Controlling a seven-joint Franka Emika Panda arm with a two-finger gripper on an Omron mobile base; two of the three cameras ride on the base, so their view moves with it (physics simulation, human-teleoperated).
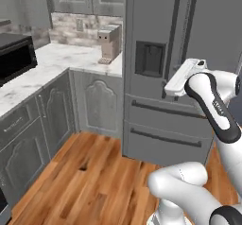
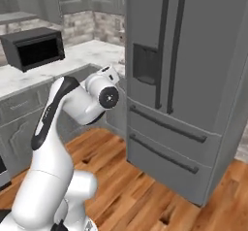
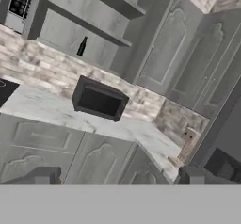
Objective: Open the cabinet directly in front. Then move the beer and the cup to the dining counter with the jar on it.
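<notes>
The white grey-veined marble bench (image 1: 56,61) wraps the corner over grey panelled doors. On it, at about nine o'clock in the left base view, sits a black boxy microwave (image 1: 15,56); toward three o'clock from it, against the stone backsplash beside the fridge, stands a tan blocky coffee machine (image 1: 108,43). In the hand view, an open grey cabinet shelf (image 3: 89,53) above the microwave carries a slim dark glass bottle (image 3: 82,46), upright.
</notes>
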